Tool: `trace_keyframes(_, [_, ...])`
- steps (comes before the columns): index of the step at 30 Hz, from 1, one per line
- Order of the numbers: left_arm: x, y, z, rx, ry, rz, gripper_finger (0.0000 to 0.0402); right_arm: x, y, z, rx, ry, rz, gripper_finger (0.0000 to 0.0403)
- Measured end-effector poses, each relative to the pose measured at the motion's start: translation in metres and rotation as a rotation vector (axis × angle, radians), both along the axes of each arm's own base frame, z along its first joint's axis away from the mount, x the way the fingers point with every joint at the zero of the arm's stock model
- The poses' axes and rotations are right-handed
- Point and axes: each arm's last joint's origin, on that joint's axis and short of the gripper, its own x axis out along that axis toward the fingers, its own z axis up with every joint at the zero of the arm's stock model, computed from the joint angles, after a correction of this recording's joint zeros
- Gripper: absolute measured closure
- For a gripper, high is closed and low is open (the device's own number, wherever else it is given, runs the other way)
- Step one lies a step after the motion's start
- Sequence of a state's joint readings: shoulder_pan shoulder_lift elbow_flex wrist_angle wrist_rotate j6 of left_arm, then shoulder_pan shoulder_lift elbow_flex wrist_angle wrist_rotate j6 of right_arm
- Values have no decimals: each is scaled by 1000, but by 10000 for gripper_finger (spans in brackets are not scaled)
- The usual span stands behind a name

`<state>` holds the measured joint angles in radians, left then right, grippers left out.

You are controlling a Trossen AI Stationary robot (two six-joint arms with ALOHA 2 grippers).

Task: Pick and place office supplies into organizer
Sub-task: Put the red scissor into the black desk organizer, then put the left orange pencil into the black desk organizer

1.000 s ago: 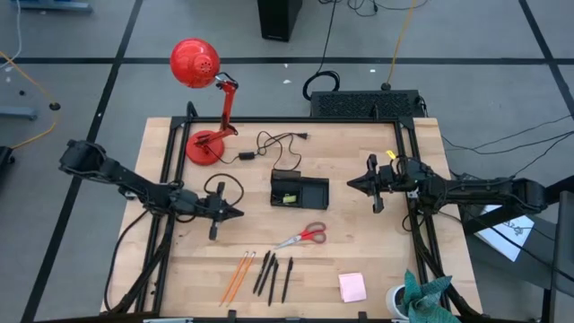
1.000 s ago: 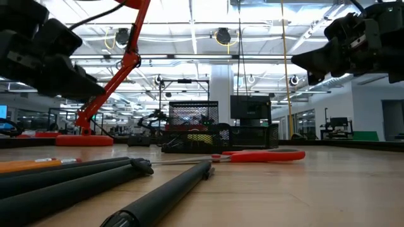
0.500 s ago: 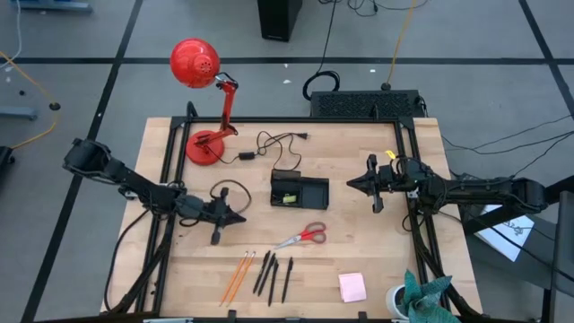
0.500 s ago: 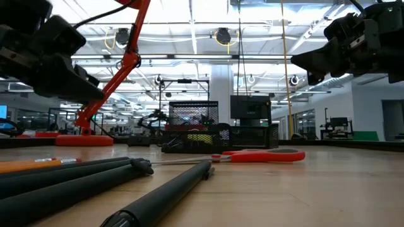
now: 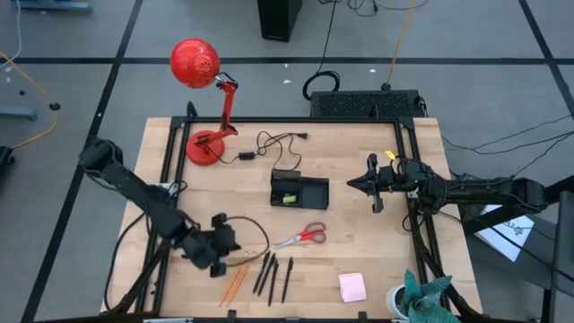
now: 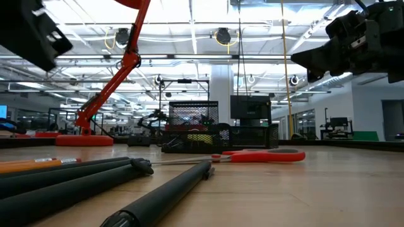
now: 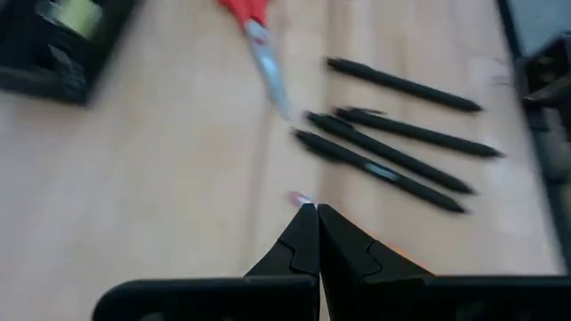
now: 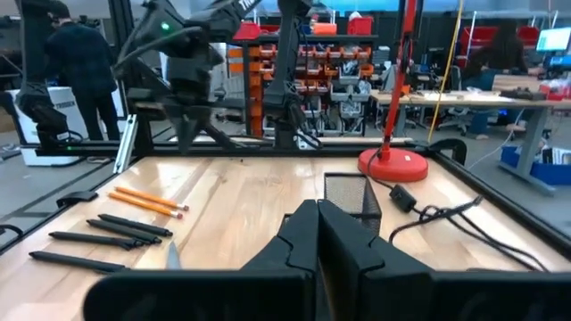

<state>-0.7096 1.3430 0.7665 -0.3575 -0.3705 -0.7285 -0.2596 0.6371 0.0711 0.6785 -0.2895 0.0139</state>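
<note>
The black organizer [image 5: 309, 191] sits mid-table with a yellow-green block [image 5: 289, 196] in its left compartment. Red-handled scissors [image 5: 305, 237] lie just nearer. Two orange pencils [image 5: 238, 274], black pens [image 5: 273, 274] and a pink sticky pad [image 5: 352, 287] lie by the near edge. My left gripper [image 5: 224, 254] is shut and hangs above the pencils' far ends, pointing down. In its wrist view the gripper [image 7: 310, 209] stands beside a pencil's pink eraser tip [image 7: 299, 198]. My right gripper [image 5: 372, 186] waits shut above the table's right side.
A red desk lamp [image 5: 202, 90] stands at the far left, with a black cable [image 5: 273, 144] beside it. A large black box [image 5: 363, 103] sits past the far edge. A cup with teal cloth [image 5: 420, 296] is at the near right corner. Black frame rails [image 5: 166, 179] run along both sides.
My left gripper has swung from the organizer's left side toward the near edge. It has tipped from level to pointing down over the pencils. Its fingers have stayed shut. No object has moved.
</note>
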Motion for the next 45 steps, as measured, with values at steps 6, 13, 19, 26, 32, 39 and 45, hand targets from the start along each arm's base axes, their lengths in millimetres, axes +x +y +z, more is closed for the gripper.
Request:
trace_keyframes(6, [16,-27,-6,-117,149,124,401,0,0,0,-1,-1,2,403])
trace_keyframes(13, [40,-41,-33,-67,448,344,401,0,0,0,24,0,4,403])
trace_keyframes(19, [58,-40,-23,-3,489,313,392,0,0,0,32,1,5,400])
trace_keyframes(26, [76,-31,-8,-84,453,367,383,0,0,1,27,-5,5,399])
trace_keyframes(32, [77,-26,-9,-80,460,389,331,0,0,0,37,-3,5,399])
trace_keyframes(39, [82,-27,-19,-119,523,395,255,0,0,-1,59,11,7,399])
trace_keyframes(45, [84,-29,-36,-110,587,414,245,0,0,-1,82,15,8,399])
